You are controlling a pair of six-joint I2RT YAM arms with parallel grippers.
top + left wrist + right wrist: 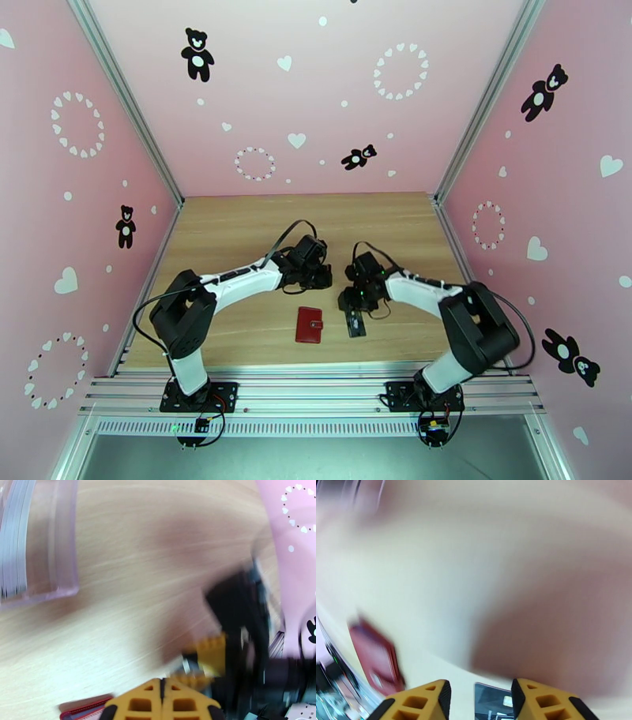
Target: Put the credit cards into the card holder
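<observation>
Though both wrist views are smeared, I can read the scene well enough. My left gripper point(162, 683) has its yellow fingers pressed together with nothing between them, over the middle of the tabletop point(237, 229). A clear plastic tray point(65, 539) lies ahead of it. My right gripper point(480, 684) stands partly spread, and a dark credit card point(356, 322) lies flat on the wood between its fingers; I cannot tell whether either finger touches it. The card holder point(309, 324) is closed and rests near the tabletop's near edge, about midway along it, just left of that card and apart from it.
</observation>
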